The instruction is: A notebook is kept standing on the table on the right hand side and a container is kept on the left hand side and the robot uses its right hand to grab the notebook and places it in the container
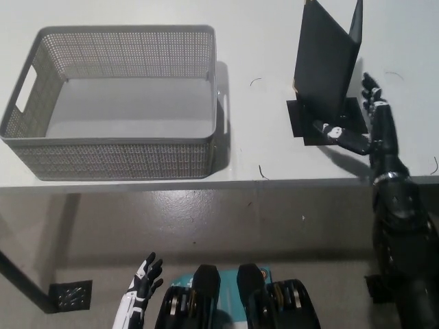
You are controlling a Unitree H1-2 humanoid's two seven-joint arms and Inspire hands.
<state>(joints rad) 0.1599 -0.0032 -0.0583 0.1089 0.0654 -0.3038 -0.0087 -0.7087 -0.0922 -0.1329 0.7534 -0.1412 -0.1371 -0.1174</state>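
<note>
A black notebook (325, 60) stands upright, slightly spread, on a black mat (307, 125) at the right of the white table. My black right hand (367, 127) is raised over the table's front edge just to the right of the notebook, open with fingers spread, not touching it. A grey mesh container (116, 99) with handle cut-outs sits at the table's left, nothing inside. My white left hand (140, 288) hangs low at the bottom left, below the table, fingers apart and holding nothing.
The table's front edge (206, 184) runs across the middle of the view, with grey floor below. A bare strip of tabletop (254, 103) separates container and notebook. A small dark grate (68, 296) lies on the floor at bottom left.
</note>
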